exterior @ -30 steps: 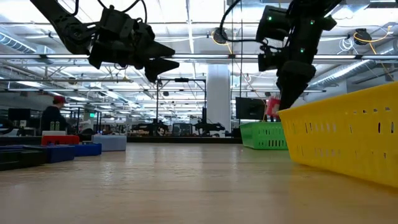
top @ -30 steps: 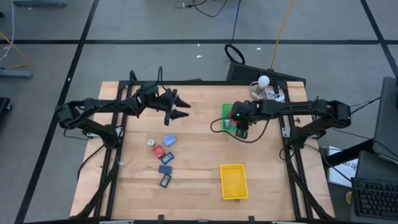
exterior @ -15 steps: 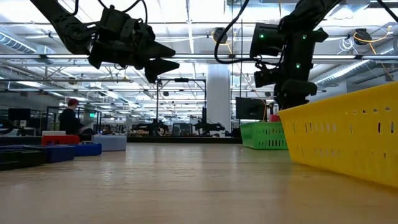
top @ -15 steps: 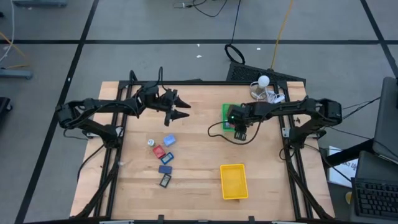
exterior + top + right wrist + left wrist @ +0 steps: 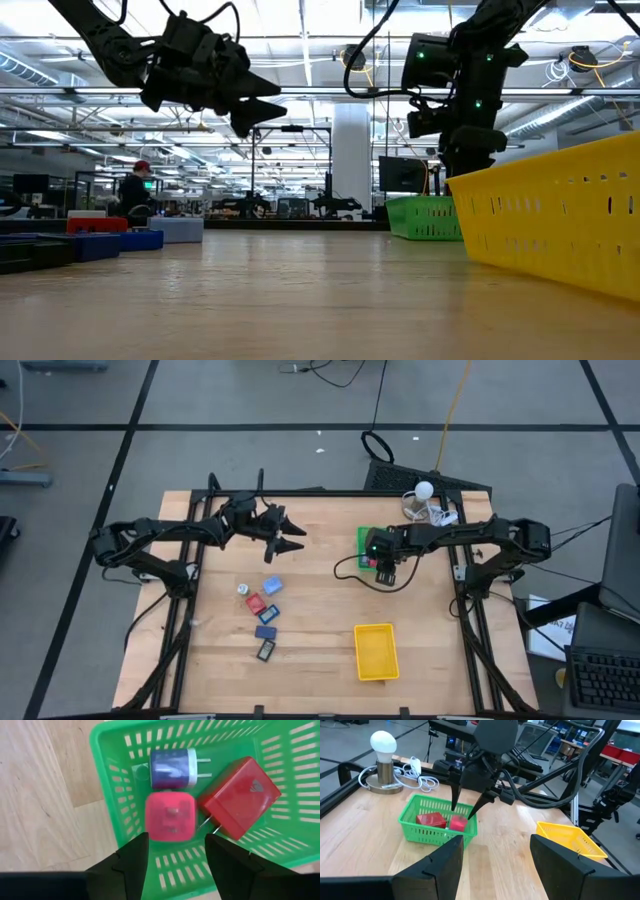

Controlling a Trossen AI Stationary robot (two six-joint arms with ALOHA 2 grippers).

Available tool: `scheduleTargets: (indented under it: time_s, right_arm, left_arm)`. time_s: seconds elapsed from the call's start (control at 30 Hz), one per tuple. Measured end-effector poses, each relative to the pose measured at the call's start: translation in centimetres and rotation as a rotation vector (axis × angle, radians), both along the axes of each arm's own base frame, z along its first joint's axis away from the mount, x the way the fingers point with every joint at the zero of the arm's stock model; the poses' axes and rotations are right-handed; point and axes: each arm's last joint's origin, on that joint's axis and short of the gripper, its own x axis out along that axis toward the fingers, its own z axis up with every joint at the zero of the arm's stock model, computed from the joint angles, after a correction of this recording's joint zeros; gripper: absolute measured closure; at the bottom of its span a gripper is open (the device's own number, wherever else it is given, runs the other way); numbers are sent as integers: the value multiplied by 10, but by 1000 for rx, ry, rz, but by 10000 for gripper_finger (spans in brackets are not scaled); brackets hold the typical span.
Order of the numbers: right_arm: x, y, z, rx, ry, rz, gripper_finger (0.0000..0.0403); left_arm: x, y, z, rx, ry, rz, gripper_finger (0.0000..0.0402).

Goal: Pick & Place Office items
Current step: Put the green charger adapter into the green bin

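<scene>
wooden table (image 5: 320,620) in a wide workshop hall; a person (image 5: 135,192) far behind. green tray (image 5: 125,780) holds three chargers (image 5: 169,817); right gripper (image 5: 175,851) partly open above. left gripper (image 5: 290,530) hangs open; six items (image 5: 262,608) lie below.

you have three pieces in the green tray (image 5: 115,815): two red (image 5: 169,816) and one purple (image 5: 170,768). six more lie loose on the table (image 5: 320,650): one whitish round, one light blue (image 5: 272,586), one red, three dark. there is one yellow tray (image 5: 375,651).
</scene>
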Motion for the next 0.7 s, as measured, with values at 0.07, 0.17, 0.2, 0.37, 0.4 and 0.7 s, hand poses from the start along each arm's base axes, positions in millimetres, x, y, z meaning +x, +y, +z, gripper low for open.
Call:
scheduleTargets:
  time_s: [0.07, 0.17, 0.2, 0.37, 0.4, 0.7]
  right_arm:
    - [0, 0, 0, 0, 0, 0, 222]
    - [-2, 0, 3, -1, -8, 0, 225]
    - [-2, 1, 5, -2, -15, -5, 225]
    - [-9, 2, 23, -5, -96, -47, 227]
    - [-11, 3, 28, -7, -120, -54, 227]
    - [-30, 7, 71, -39, -387, -97, 231]
  left_arm:
    - [0, 0, 0, -2, 1, 0, 172]
    - [0, 0, 0, -4, 1, 1, 172]
    - [0, 0, 0, -4, 1, 1, 172]
    - [0, 0, 0, 2, -1, -1, 172]
    - [0, 0, 0, 2, -1, -2, 172]
    - [0, 0, 0, 2, -1, -1, 172]
